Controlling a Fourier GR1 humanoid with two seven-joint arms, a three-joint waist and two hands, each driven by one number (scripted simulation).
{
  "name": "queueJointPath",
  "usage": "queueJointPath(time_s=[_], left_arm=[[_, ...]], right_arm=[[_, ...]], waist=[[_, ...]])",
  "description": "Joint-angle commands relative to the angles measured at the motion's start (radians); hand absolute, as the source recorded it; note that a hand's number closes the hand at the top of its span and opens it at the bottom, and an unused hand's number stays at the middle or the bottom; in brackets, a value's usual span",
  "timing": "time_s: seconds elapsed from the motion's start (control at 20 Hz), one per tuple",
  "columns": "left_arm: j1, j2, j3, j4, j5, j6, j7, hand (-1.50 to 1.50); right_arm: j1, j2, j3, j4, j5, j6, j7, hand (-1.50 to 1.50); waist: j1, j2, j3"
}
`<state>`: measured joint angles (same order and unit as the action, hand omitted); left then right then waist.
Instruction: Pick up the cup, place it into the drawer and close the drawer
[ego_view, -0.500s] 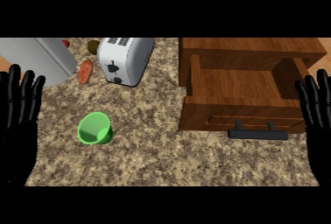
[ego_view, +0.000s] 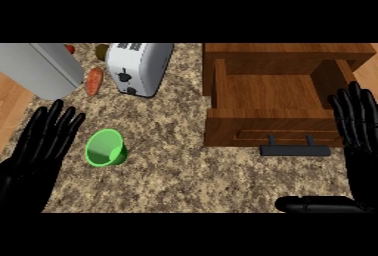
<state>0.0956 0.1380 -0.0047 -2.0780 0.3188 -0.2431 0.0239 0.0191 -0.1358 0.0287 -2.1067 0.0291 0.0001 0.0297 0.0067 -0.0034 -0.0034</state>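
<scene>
From the head view I see the green cup (ego_view: 105, 148) standing upright on the speckled counter (ego_view: 192, 175), its open mouth facing up toward me. I'll take the cup as my landmark. Just to its left is my left hand (ego_view: 37, 150), fingers straight and spread, palm flat, not touching the cup. Up and to the right of the cup stands the white toaster (ego_view: 137, 66), with a carrot (ego_view: 94, 81) just left of the toaster and a grey metal appliance (ego_view: 40, 67) further left. Well to the right of the cup is the wooden drawer (ego_view: 275, 95), pulled open so I can see its bare inside; its black handle (ego_view: 294, 149) sits at the front, about level with the cup. Far right of the cup, past the drawer, my right hand (ego_view: 357, 130) shows with fingers straight and pointing up, thumb stretched out low along the counter, holding nothing.
</scene>
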Motion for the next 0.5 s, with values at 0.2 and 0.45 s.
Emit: queueJointPath(time_s=[0.2, 0.45], left_arm=[[0.068, 0.009, 0.028, 0.107, 0.146, -0.121, 0.010, -1.50], [0.018, 0.072, 0.170, 0.279, 0.177, -0.179, -0.032, -1.50]], right_arm=[[-0.051, -0.023, -0.056, 0.105, -0.035, 0.052, -0.019, -1.50], [-0.094, -0.034, -0.081, 0.135, -0.037, 0.070, -0.024, -1.50]], waist=[[-0.004, 0.004, 0.003], [-0.004, 0.004, 0.003]])
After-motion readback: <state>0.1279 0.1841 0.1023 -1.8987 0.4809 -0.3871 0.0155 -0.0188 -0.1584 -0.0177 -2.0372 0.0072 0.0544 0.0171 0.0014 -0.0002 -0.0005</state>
